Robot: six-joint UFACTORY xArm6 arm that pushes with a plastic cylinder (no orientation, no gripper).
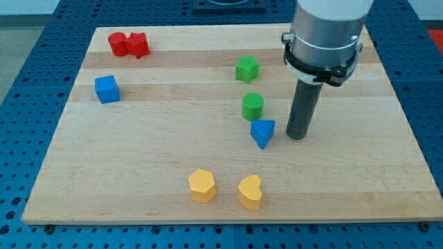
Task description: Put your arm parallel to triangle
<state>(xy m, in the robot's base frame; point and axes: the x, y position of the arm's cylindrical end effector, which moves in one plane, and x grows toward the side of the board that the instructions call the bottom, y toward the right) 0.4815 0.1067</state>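
Nearest the camera, a yellow heart block (pixel 250 192) and a yellow hexagon block (pixel 202 185) sit side by side at the wooden board's (pixel 138 187) lower edge. Further up, the blue triangle block (pixel 262 132) lies mid-board, just below a green cylinder block (pixel 252 106). The arm carries no pincer, only a rod holding nothing; its tip (pixel 297 137) rests just right of the triangle, level with it, apparently the alignment the task wants.
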